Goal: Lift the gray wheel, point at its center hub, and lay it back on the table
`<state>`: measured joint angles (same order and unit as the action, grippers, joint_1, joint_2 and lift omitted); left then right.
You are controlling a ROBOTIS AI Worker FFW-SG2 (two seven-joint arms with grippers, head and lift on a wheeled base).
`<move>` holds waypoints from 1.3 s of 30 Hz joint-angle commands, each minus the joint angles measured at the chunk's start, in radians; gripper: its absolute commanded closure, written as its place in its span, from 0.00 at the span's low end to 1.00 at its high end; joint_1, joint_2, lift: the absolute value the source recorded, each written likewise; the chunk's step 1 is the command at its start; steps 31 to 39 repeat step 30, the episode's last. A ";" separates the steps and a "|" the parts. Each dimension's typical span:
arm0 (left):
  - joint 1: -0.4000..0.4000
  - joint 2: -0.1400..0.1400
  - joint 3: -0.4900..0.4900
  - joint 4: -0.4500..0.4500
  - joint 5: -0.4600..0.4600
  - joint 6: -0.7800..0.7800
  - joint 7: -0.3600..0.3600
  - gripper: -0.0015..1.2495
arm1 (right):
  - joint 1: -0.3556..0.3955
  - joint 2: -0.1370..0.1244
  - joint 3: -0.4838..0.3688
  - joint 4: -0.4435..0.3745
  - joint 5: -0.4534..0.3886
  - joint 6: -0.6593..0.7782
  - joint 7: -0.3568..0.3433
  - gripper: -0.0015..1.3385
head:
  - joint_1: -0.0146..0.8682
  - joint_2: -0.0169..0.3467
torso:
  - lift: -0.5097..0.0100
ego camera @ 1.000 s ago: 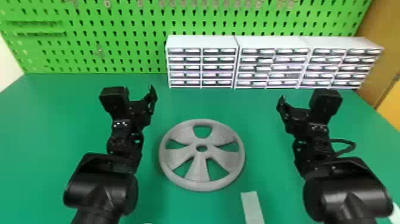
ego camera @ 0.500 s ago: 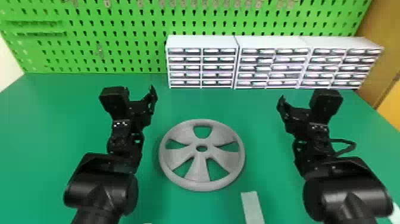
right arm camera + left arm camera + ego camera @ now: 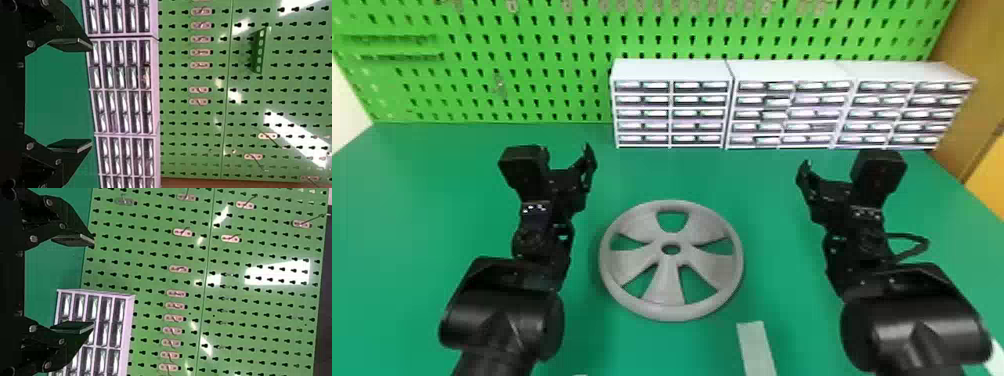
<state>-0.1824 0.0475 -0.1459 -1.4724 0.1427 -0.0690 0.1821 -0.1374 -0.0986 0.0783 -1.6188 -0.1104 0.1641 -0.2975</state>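
Head view: the wheel (image 3: 668,280) lies lower centre, nearer the left tool (image 3: 94,283) than the right tool (image 3: 92,94). Both stand spread.

In the head view, the bottom edge cuts off the pale strip (image 3: 757,350), the top edge the green pegboard (image 3: 542,70). What the white drawer units (image 3: 672,70) hold is too blurred to tell.

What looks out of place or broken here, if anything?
Nothing stands out: the gray wheel lies flat on the green table, with no break visible, and the white cabinets behind it stand upright.
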 commanded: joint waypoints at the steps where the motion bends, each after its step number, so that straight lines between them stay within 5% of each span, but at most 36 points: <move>1: 0.001 0.000 -0.001 0.001 0.000 0.000 -0.001 0.40 | -0.001 -0.003 -0.002 0.000 0.000 0.000 0.000 0.31 | 0.80 0.18 | 0.80; 39: 0.007 0.000 0.000 0.003 0.005 0.000 -0.004 0.40 | -0.004 -0.003 0.006 0.000 -0.003 0.000 0.000 0.31 | 0.80 0.18 | 0.80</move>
